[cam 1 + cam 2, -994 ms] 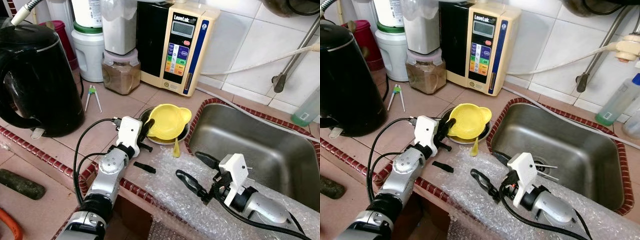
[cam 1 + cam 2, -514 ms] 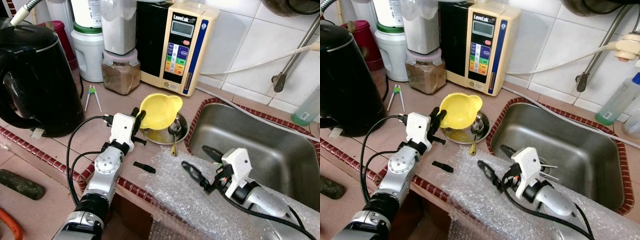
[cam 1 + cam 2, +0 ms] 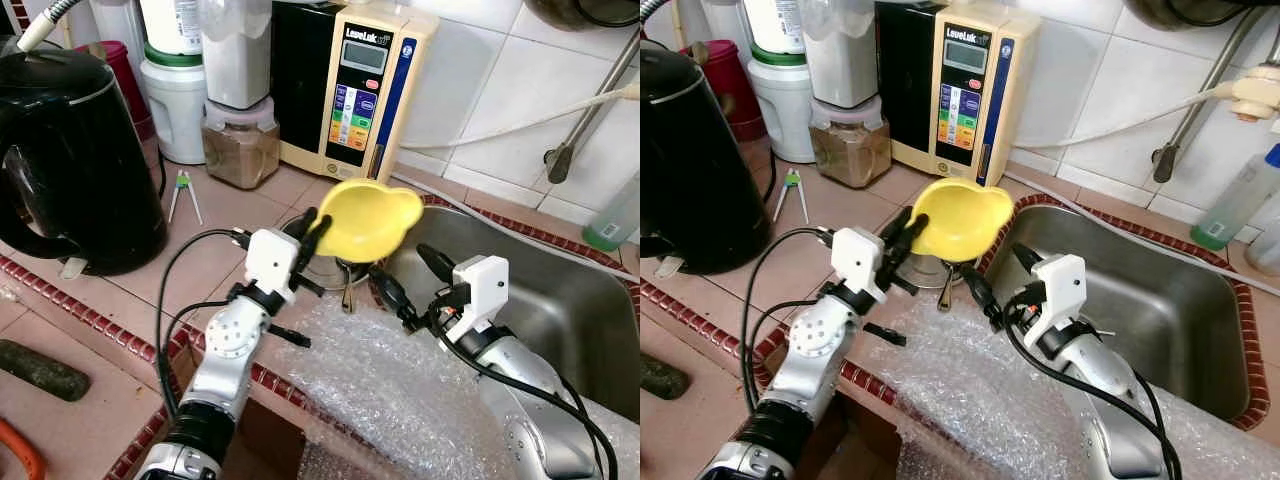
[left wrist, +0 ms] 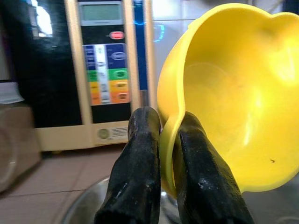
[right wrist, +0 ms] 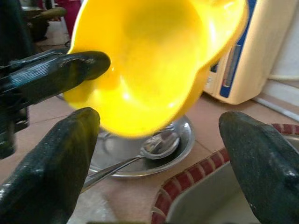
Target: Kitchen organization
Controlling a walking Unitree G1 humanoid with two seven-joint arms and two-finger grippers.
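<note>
A yellow plastic bowl hangs tilted in the air above a round steel plate, near the sink's left rim. My left gripper is shut on the bowl's near rim, one finger inside and one outside; the left wrist view shows the bowl pinched between both fingers. A spoon lies on the steel plate. My right gripper is open just right of and below the bowl, its fingers spread on either side, touching nothing.
A black kettle stands at the left. Jars and a cream water ionizer line the tiled wall. The steel sink is at the right. Bubble wrap covers the counter's front edge. A small black piece lies near it.
My left gripper has lifted the yellow bowl off the steel plate and carried it up and right toward the sink. My right gripper has risen from the bubble wrap toward the bowl.
</note>
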